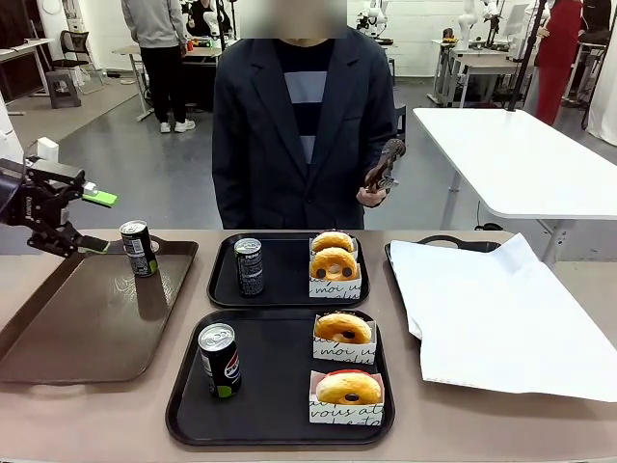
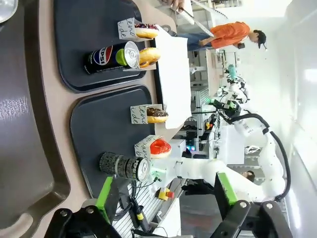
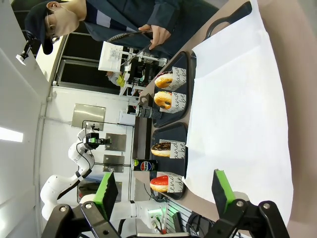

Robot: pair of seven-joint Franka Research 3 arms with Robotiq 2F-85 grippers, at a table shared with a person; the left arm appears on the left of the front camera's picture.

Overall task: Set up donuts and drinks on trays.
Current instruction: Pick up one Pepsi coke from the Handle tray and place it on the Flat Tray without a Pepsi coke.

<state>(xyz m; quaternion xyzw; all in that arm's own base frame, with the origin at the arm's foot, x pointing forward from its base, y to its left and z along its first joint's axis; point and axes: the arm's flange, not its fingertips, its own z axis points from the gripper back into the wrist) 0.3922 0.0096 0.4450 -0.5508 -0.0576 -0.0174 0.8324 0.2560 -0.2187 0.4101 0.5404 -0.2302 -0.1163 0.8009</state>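
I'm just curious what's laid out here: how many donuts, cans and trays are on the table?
Donuts: 4
Cans: 3
Black trays: 3
Brown tray: 1
Total: 11

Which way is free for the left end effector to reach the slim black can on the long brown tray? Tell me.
Probably the direct way: the left end effector hangs open beside the slim black can at the far corner of the long brown tray, nothing between them.
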